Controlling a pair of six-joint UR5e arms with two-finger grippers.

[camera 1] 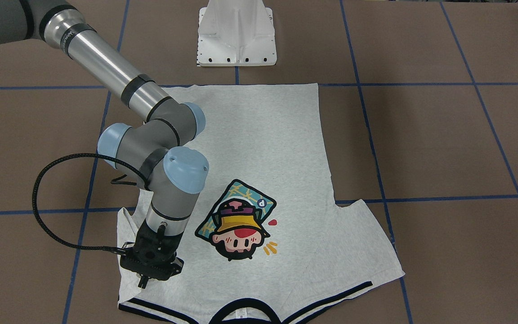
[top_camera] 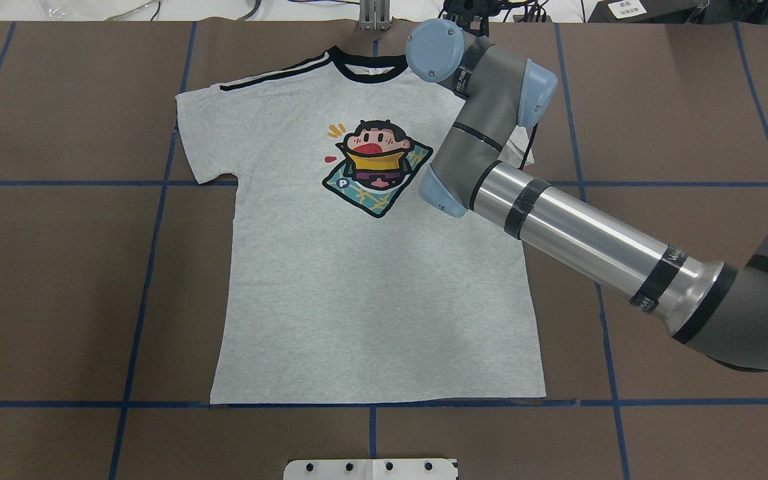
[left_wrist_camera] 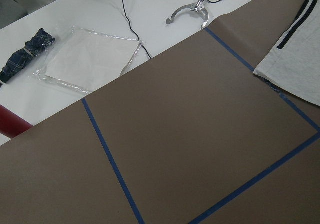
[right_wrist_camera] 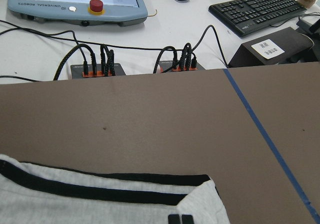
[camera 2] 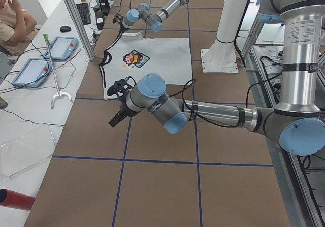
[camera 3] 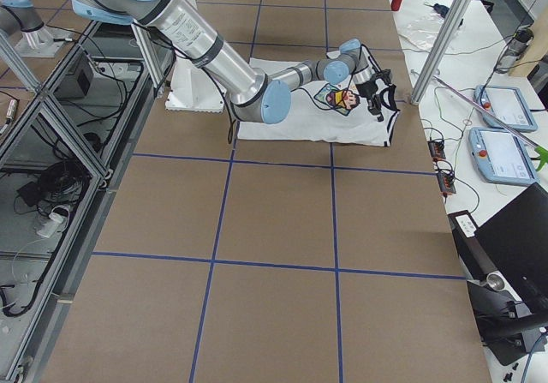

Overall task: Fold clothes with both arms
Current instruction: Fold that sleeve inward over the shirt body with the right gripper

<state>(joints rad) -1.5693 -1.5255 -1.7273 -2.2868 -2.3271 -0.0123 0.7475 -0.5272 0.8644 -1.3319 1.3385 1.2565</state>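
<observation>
The light grey T-shirt [camera 1: 263, 144] [top_camera: 357, 300] lies flat and face up on the brown table, its collar at the far side from the robot's base. My right gripper [camera 1: 144, 282] is low over the shirt's right sleeve near the black stripes. In the right wrist view its fingertips [right_wrist_camera: 174, 219] are shut together at the grey sleeve fabric [right_wrist_camera: 75, 204]. My left gripper [camera 2: 115, 121] hangs above bare table beside the shirt's left sleeve [left_wrist_camera: 295, 68]. It shows only in the exterior left view, so I cannot tell whether it is open or shut.
The white pedestal base [camera 1: 236, 36] stands at the shirt's hem side. Blue tape lines [top_camera: 151, 267] grid the table. Beyond the far edge are teach pendants [right_wrist_camera: 75, 1], a keyboard [right_wrist_camera: 257, 11] and cables. A seated person [camera 2: 15, 19] is at that desk.
</observation>
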